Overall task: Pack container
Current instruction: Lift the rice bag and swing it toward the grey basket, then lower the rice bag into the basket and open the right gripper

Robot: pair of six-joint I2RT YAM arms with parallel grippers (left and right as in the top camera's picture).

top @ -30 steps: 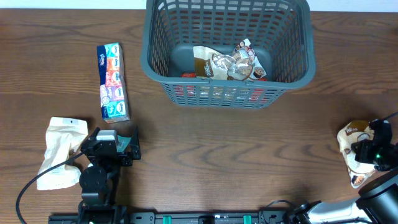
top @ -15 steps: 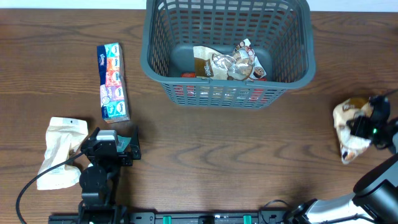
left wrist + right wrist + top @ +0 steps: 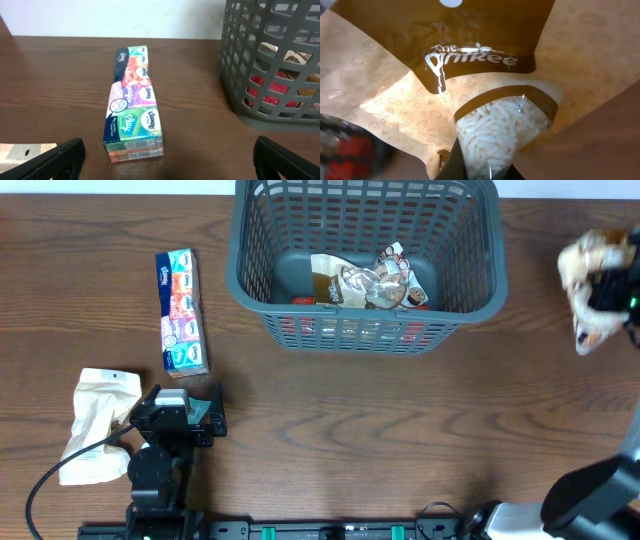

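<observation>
While the dark grey container (image 3: 360, 330) is sitting at upper centre, already holding some packets, the right gripper (image 3: 610, 288) is pinching a snack bag (image 3: 583, 262) at upper right. The transfer step seems to be in hand; the next move is calling for a shift left over the rim, then release. The left gripper (image 3: 190, 405) is idling at lower left, jaws spread.

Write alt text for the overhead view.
The right pincer holds a tan packet right of a grey basket that contains snack packets. On the table's left lie a tissue pack and a cream bag.
</observation>
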